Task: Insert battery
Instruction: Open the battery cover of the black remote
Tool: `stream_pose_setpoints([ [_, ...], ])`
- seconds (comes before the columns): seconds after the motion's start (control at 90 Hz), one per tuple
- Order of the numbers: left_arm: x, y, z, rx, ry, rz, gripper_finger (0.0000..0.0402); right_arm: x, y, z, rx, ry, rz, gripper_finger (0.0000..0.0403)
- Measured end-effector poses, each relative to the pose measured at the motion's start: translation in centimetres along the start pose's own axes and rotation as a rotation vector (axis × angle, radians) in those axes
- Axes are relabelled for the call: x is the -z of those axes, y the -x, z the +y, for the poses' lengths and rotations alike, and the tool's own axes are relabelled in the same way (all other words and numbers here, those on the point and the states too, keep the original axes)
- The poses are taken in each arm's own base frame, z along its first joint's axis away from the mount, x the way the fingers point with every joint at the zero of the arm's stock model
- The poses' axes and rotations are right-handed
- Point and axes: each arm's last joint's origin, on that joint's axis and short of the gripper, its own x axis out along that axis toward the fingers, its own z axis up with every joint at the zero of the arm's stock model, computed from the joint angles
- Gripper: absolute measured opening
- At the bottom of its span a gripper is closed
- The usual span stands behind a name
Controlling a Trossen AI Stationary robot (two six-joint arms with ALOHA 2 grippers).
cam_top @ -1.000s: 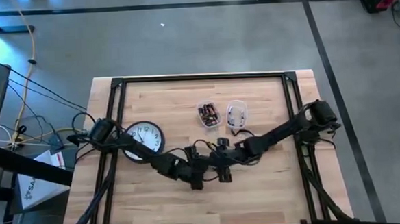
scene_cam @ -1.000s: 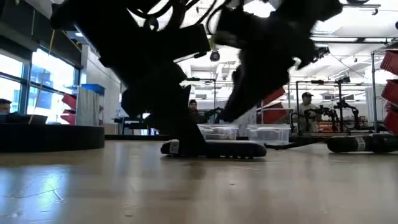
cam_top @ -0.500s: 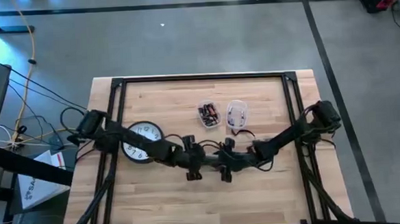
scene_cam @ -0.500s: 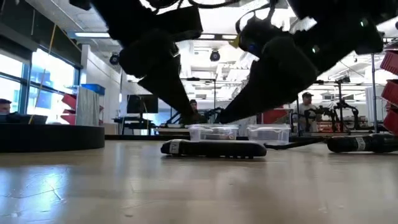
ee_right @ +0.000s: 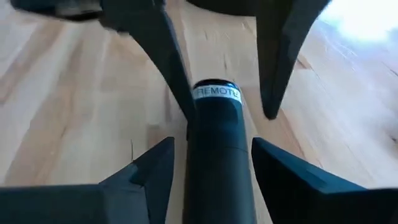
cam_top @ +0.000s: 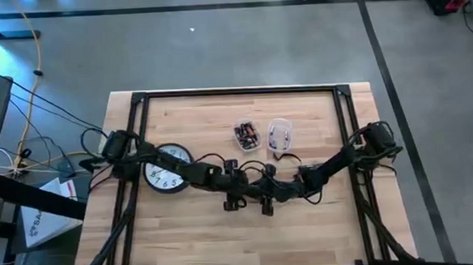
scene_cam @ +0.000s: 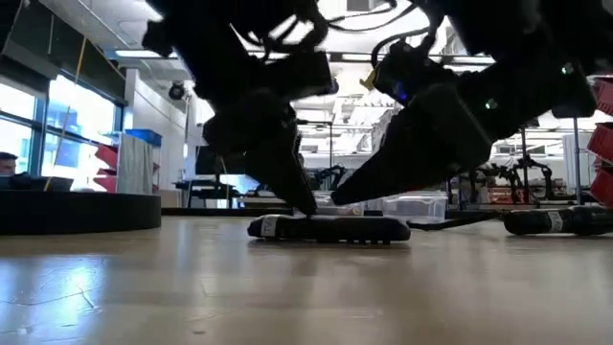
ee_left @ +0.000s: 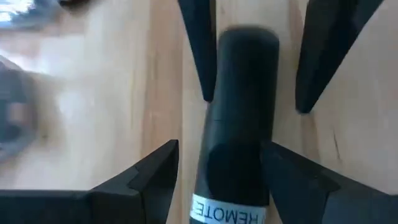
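Observation:
A black remote (scene_cam: 328,228) lies flat on the wooden table, its white-labelled end (ee_left: 227,214) toward the table's left. My left gripper (ee_left: 219,146) is open and low over that labelled end, one finger on each long side. My right gripper (ee_right: 212,142) is open and straddles the other end the same way. In the high view both grippers (cam_top: 236,193) (cam_top: 266,197) meet at the table's middle and hide the remote. Batteries lie in a small clear tub (cam_top: 246,135) farther back. My left gripper's fingers (ee_left: 283,177) stand close along the remote's long sides at the labelled end, coming down at a slant from the table's left. I cannot tell whether they touch it. My right gripper's fingers (ee_right: 277,168) stand likewise at the other end, and I cannot tell whether they touch.
A round wall clock (cam_top: 165,167) lies under my left arm at the table's left. A second clear tub (cam_top: 279,133) stands beside the battery tub. A black frame (cam_top: 234,92) runs along the table's edges. Bare wood lies toward the near edge.
Both grippers rose a little off the remote and have come down low over it again. My left gripper has also gone a little toward the table's right and far edge. The remote has stayed where it lay.

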Motion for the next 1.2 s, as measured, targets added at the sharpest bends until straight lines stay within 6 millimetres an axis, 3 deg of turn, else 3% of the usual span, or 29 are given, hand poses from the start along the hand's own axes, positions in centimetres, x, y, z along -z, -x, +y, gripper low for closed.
stream_pose_setpoints([
  [0.311, 0.7, -1.7, -0.2, 0.034, -0.002, 0.029, 0.0204, 0.3, -0.2, -0.4, 0.011, 0.009, 0.035, 0.0136],
  [0.822, 0.8, -1.8, -0.3, 0.046, 0.01, 0.032, 0.0204, 1.3, -1.2, -0.4, 0.006, 0.006, 0.053, 0.0123],
  [1.2, 0.7, -1.9, -0.1, 0.039, 0.047, 0.029, 0.0204, 1.1, 1.2, 0.1, 0.006, 0.0, 0.185, 0.0123],
])
